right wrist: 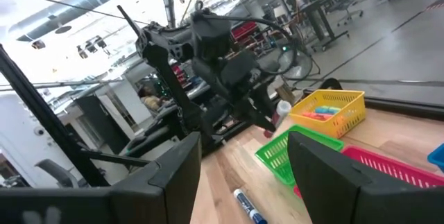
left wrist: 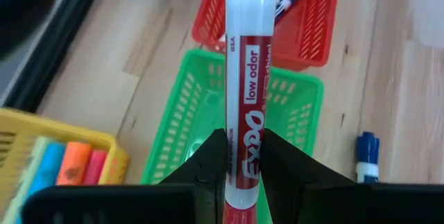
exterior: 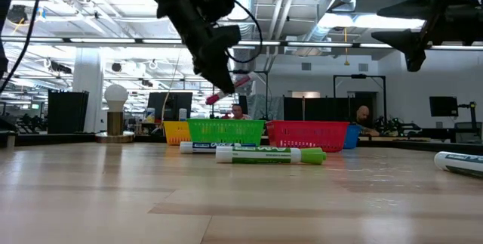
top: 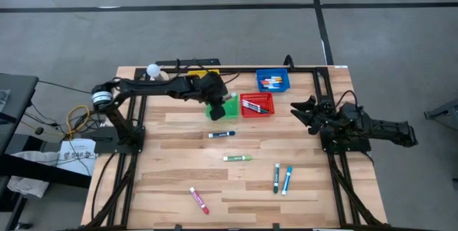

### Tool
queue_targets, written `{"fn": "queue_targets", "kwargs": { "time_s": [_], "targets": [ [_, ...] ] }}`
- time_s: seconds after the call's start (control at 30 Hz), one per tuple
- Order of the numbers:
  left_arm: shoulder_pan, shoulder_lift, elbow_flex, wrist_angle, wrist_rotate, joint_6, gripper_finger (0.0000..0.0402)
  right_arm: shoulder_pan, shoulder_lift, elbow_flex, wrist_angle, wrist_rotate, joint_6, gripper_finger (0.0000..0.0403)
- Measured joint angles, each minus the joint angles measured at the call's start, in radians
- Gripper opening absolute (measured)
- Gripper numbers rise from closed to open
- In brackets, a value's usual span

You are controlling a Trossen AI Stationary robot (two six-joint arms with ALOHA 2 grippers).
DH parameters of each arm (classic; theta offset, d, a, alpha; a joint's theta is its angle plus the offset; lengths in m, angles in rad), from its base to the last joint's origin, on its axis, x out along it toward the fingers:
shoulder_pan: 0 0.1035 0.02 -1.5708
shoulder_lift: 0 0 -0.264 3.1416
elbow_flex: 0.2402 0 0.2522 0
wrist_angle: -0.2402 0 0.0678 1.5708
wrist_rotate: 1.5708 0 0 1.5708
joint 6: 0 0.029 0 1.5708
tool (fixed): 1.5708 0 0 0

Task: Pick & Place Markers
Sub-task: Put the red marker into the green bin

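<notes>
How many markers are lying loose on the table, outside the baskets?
5: a blue marker near the green basket, a green marker mid-table, a dark green marker beside a light blue marker, and a pink marker at the front. The arms may hide others.

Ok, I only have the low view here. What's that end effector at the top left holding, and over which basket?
Observer: The left end effector is shut on a red marker, roughly above the green basket.
Operator: Anything inside that basket?
Observer: No markers show in the part the left wrist view sees, only bare mesh.
Operator: How many lie loose on the table?
Observer: Five in the high view: a dark blue marker, a light green marker, a pink-red marker, and a dark green marker beside a light blue marker.
</notes>
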State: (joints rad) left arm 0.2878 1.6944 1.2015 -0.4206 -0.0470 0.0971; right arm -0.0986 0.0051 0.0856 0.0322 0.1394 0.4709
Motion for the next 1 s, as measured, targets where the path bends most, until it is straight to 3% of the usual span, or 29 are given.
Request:
{"fn": "queue_targets", "kwargs": {
  "time_s": [0.37, 1.0],
  "targets": [
    [0.011, 0.105, 0.0, 0.018, 0.018, 0.034, 0.0064, 0.0, 0.0, 0.0, 0.003, 0.0, 0.0, 0.0205],
    [0.012, 0.095, -0.002, -0.035, 0.048, 0.034, 0.0066, 0.0, 0.0, 0.0, 0.005, 0.0, 0.0, 0.0205]
  ]
}}
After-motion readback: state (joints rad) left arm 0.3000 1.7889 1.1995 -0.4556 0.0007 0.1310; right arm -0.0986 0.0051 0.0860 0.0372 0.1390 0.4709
